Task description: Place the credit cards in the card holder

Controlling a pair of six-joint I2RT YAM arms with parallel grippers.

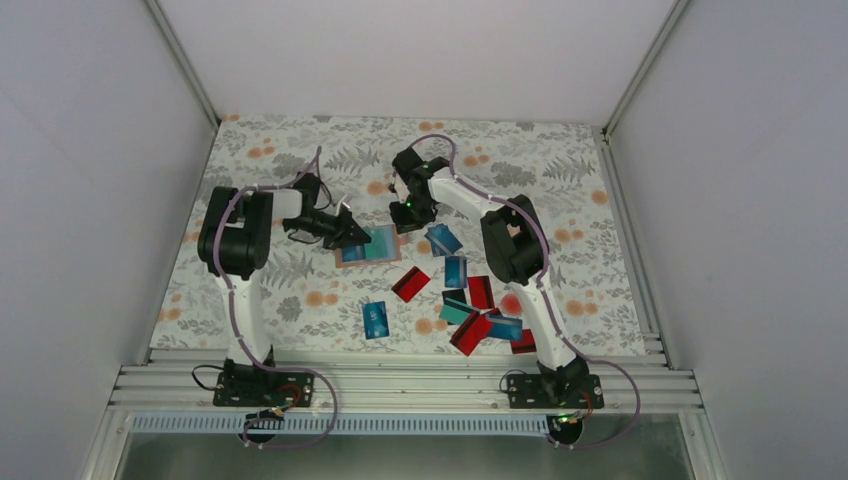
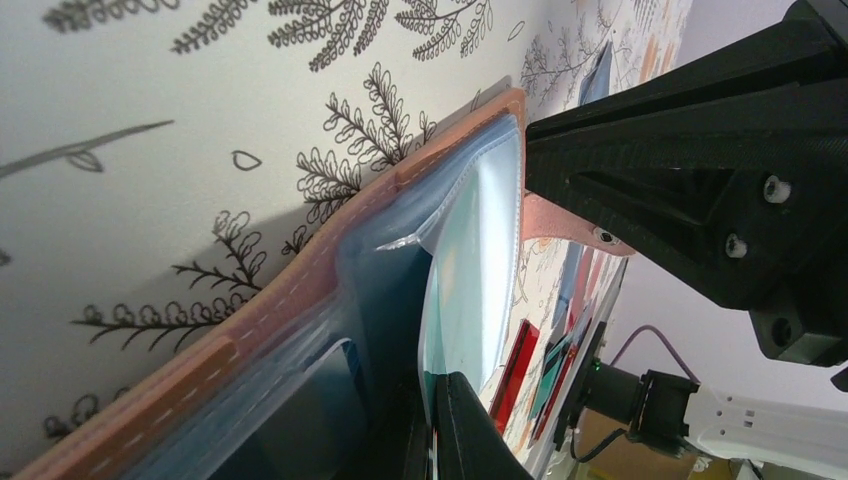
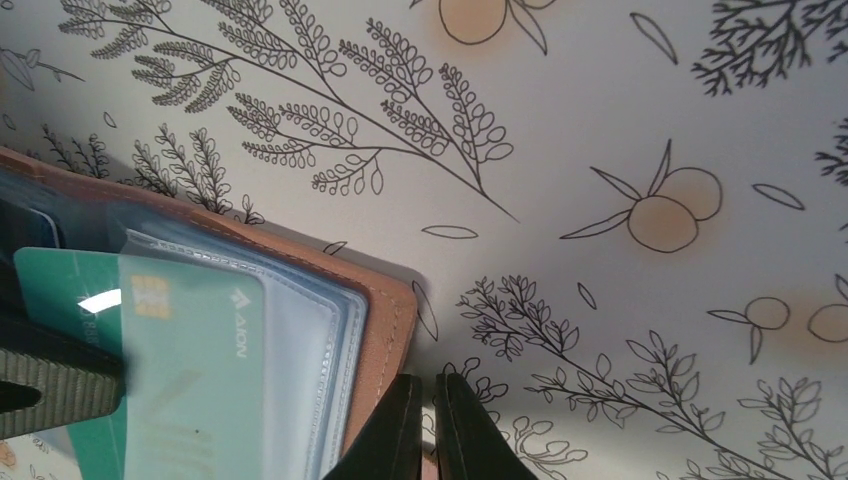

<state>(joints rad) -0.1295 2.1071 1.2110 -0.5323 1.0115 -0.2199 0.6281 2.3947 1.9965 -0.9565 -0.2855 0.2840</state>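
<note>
The card holder (image 1: 352, 256) lies open on the cloth, a tan rim (image 2: 290, 300) around clear sleeves. My left gripper (image 1: 350, 232) is shut on a teal credit card (image 2: 470, 290), whose far edge sits in the mouth of a clear sleeve. From the right wrist that same teal card (image 3: 190, 370) lies over the sleeves beside the tan rim (image 3: 385, 330). My right gripper (image 1: 405, 215) is shut, its tips (image 3: 427, 395) down at the holder's corner, over its tan tab (image 2: 560, 225). Several other blue, teal and red credit cards (image 1: 470, 300) lie loose on the cloth.
The loose cards spread from a blue one (image 1: 375, 318) near the middle to a red one (image 1: 523, 342) by the right arm's base. White walls enclose the floral cloth (image 1: 300, 150) on three sides. A metal rail (image 1: 400, 385) runs along the near edge.
</note>
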